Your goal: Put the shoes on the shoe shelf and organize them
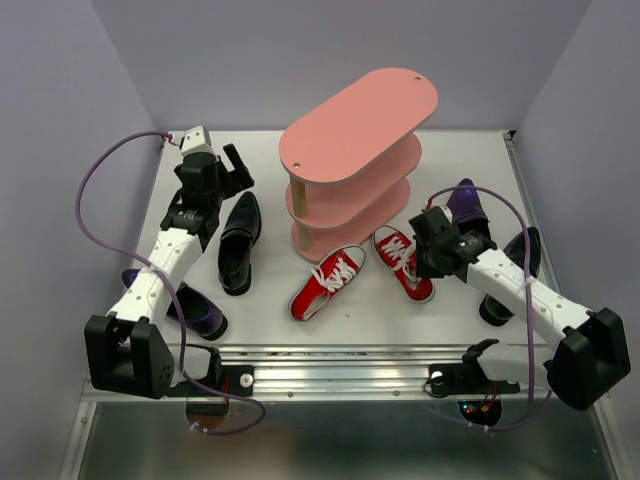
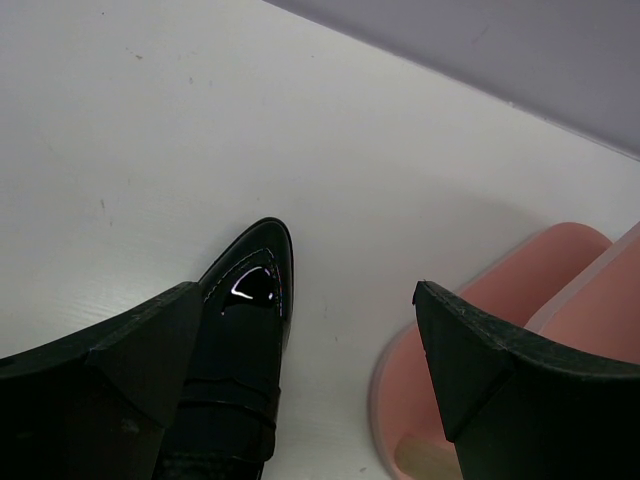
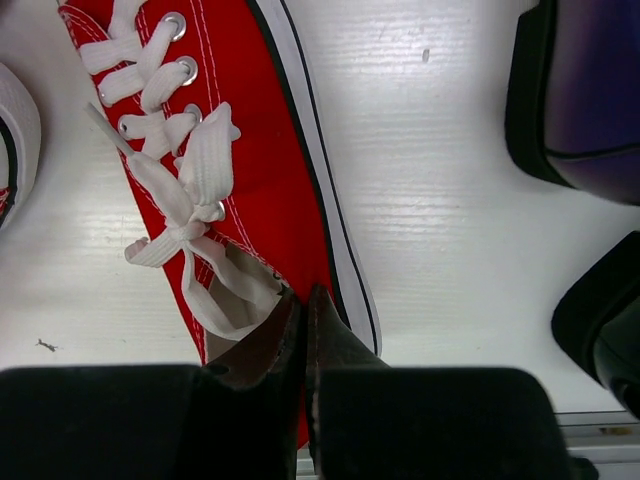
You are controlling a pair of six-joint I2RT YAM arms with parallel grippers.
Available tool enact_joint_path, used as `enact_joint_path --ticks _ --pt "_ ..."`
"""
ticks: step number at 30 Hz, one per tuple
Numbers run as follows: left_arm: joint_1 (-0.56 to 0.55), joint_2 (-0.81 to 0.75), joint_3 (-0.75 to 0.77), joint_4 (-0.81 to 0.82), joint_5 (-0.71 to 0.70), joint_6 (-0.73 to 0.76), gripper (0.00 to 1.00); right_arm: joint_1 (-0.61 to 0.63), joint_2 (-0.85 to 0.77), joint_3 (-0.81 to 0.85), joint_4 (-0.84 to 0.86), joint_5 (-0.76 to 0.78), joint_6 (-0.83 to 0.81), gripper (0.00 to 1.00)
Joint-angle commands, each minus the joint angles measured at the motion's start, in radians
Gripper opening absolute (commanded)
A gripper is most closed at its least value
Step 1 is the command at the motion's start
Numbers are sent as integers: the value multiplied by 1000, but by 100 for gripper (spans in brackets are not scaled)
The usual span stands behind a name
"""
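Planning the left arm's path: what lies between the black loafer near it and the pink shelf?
Only bare table separates the black loafer from the shoe shelf, per top and left wrist views.

The worktop (image 1: 262,312) carries two red sneakers (image 1: 327,283) (image 1: 404,262), two black loafers (image 1: 240,240) (image 1: 496,303), two dark purple shoes (image 1: 200,315) (image 1: 466,203) and one pink three-tier shoe shelf (image 1: 358,125).
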Motion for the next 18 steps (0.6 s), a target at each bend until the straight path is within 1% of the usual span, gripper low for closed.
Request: enact_joint_path --ticks 1,9,18 --pt "2 -1 44 25 5 17 99 5 -35 104 84 67 -90 1" --pt "2 -1 43 25 -5 31 99 5 -36 193 78 52 -176 1" --pt "0 -6 40 23 -7 31 99 5 -12 279 64 18 -217 1"
